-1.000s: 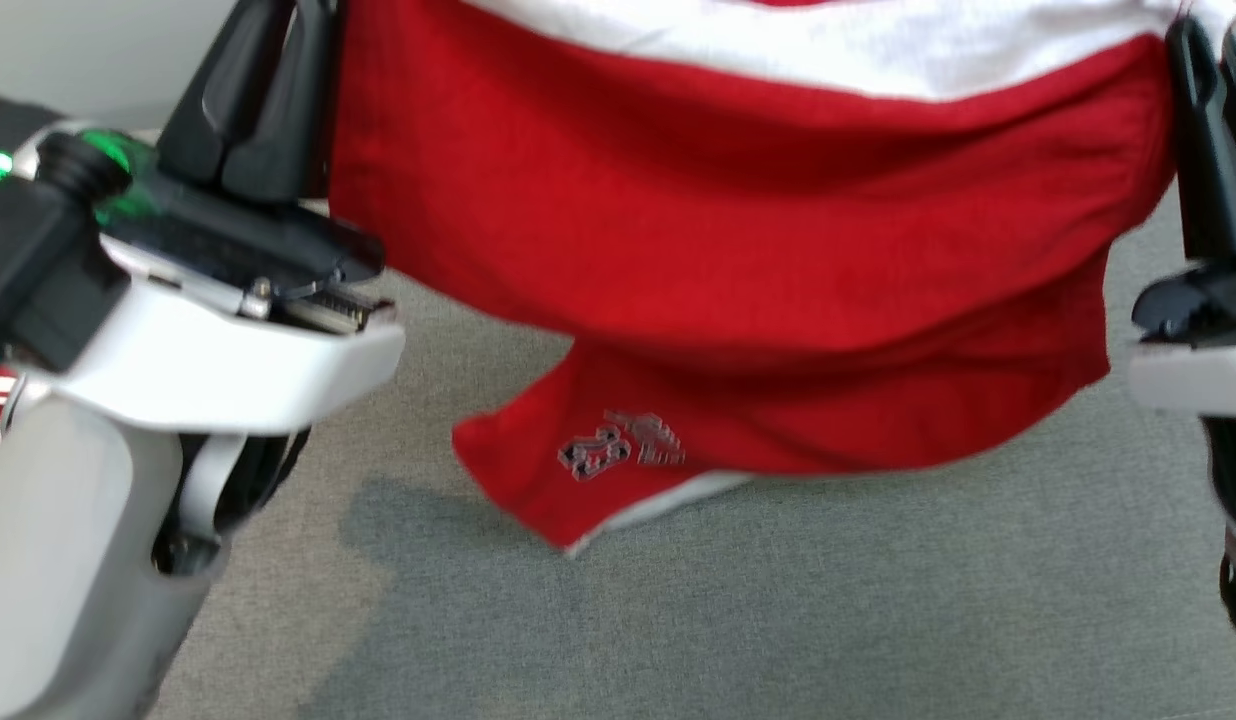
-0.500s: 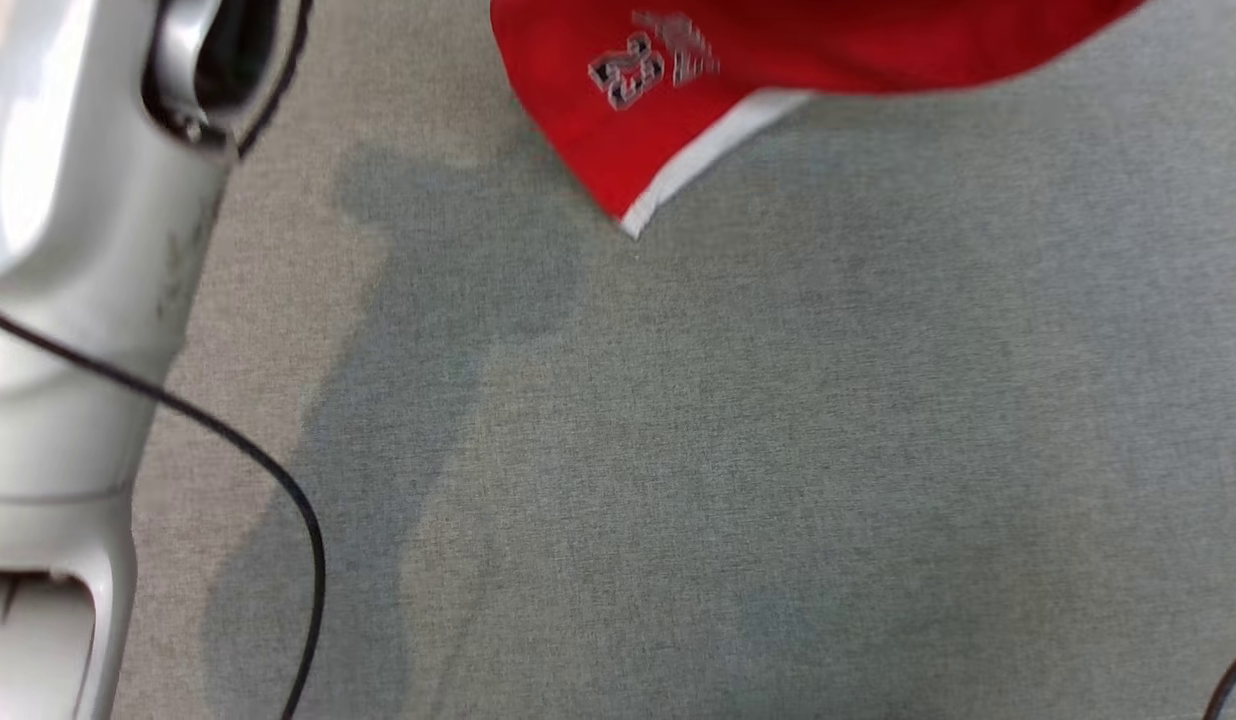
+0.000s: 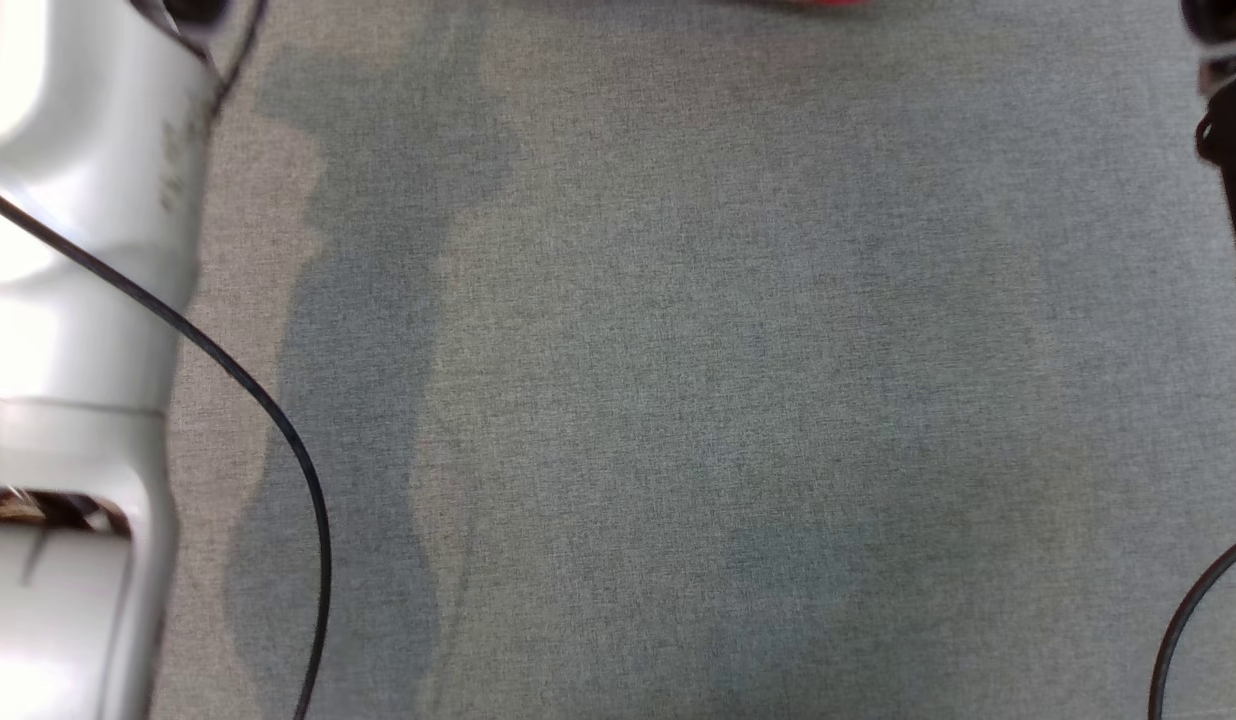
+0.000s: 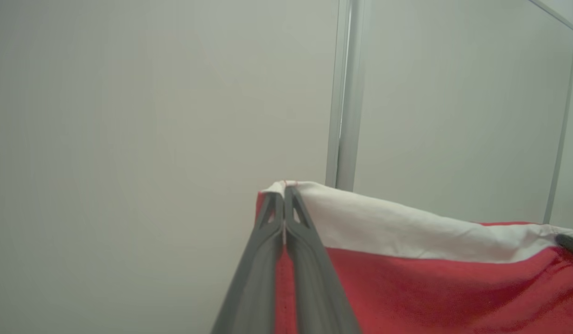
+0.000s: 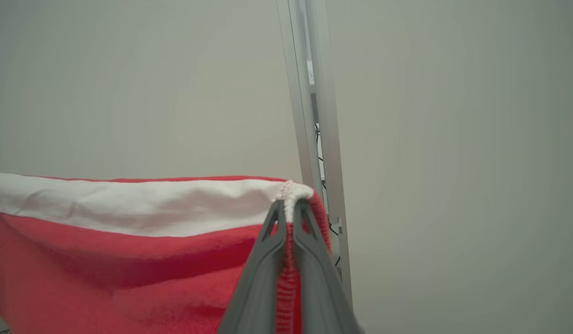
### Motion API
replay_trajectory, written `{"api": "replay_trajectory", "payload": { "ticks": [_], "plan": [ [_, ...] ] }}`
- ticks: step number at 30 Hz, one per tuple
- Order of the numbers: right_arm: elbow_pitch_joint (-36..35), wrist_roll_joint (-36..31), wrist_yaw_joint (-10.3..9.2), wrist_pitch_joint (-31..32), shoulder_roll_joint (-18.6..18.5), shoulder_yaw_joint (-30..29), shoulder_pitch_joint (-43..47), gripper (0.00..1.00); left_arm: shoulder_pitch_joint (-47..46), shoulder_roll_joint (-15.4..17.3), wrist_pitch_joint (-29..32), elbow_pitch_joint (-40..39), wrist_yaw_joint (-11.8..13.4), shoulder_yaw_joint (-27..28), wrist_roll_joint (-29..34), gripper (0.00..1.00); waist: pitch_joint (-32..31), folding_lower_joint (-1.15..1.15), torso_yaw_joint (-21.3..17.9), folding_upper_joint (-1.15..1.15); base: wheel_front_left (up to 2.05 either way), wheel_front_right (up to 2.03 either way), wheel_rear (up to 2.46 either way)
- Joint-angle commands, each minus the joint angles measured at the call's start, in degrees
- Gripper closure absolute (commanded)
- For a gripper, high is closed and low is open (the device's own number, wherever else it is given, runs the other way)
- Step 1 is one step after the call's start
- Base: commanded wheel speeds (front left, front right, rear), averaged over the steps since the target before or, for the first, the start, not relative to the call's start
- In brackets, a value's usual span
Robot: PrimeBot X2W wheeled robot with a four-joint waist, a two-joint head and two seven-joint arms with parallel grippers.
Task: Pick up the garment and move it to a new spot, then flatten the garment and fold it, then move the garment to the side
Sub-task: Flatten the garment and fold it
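Note:
The garment (image 4: 430, 283) is red with a broad white band along its top edge, and it hangs stretched in the air between my two grippers. In the left wrist view my left gripper (image 4: 284, 192) is shut on one top corner of it. In the right wrist view the garment (image 5: 129, 246) spreads away to the left, and my right gripper (image 5: 290, 206) is shut on its other top corner at the seam. A thin red sliver of the garment (image 3: 828, 3) touches the top edge of the head view.
Grey carpet (image 3: 678, 400) spreads below in the head view, crossed by soft shadows. My pale left forearm (image 3: 68, 250) with a black cable (image 3: 268, 420) lies at the left edge. Another cable (image 3: 1193, 600) curves in at the lower right. A plain wall with a metal post (image 4: 344, 93) stands beyond the garment.
My arms have moved, so the garment and both grippers have slid out over the top edge of the head view. Both grips were shut on the garment a second ago as now.

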Motion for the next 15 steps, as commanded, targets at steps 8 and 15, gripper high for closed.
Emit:
{"api": "replay_trajectory", "payload": {
  "ticks": [8,15],
  "plan": [
    [3.1,6.3,-0.02,-0.6,-1.3,5.0,11.4,1.00,15.0,-2.3,-0.2,3.8,-1.8,3.7,0.9,1.00,0.3,0.00,0.4,0.00,0.00,0.00,0.00],
    [-4.1,10.9,-0.02,-0.5,-2.3,6.0,27.9,1.00,30.6,-3.3,-0.2,-3.1,-2.5,7.2,4.2,1.00,-2.1,0.00,0.4,0.00,0.00,0.00,0.00]
  ]
}}
